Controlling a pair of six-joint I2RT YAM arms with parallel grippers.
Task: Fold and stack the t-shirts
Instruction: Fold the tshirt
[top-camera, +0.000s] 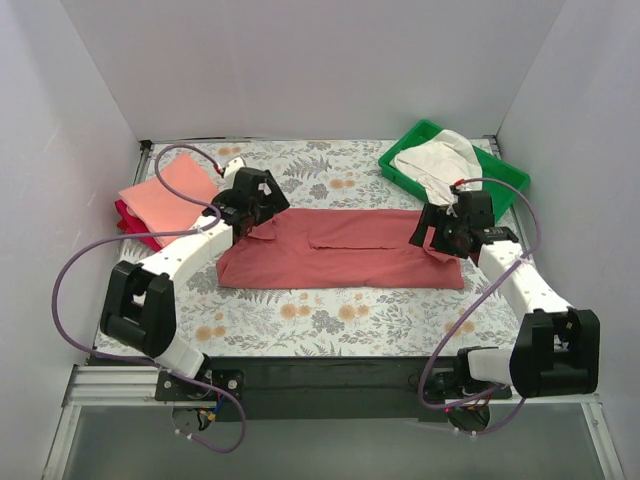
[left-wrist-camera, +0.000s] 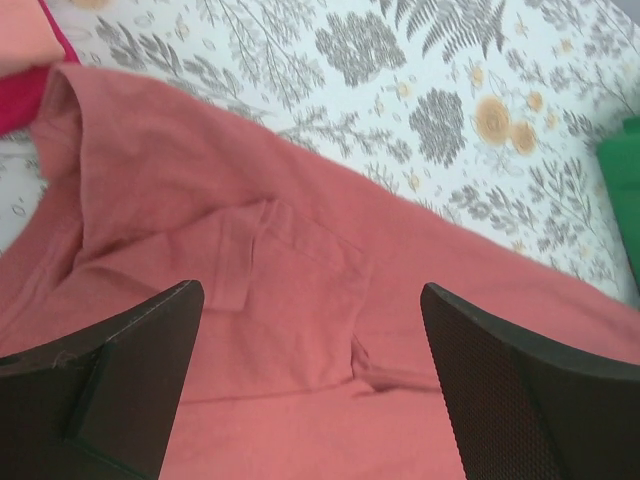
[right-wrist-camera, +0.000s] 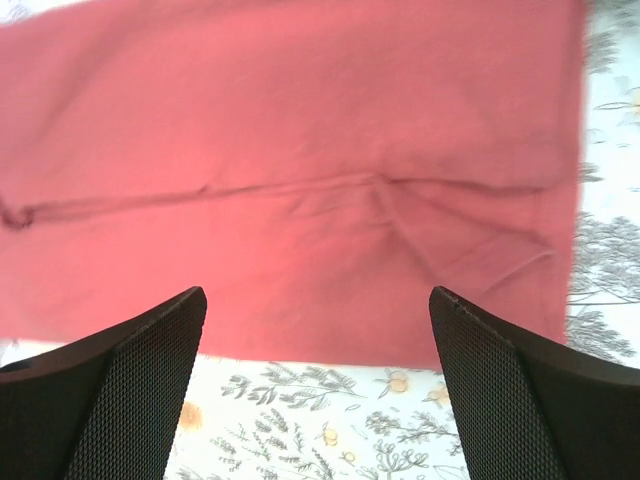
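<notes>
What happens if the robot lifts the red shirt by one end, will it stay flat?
Probably not. The red shirt looks soft, folded with creases, so it would likely droop. It seems thin, so probably light. Pushed, it might bunch up on the flowery tablecloth instead of sliding.

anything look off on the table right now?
White shirt is crumpled in the tray, unfolded and hanging over its near rim. Far left, the pink shirt sits offset on the crimson one, which peeks out beneath.
</notes>
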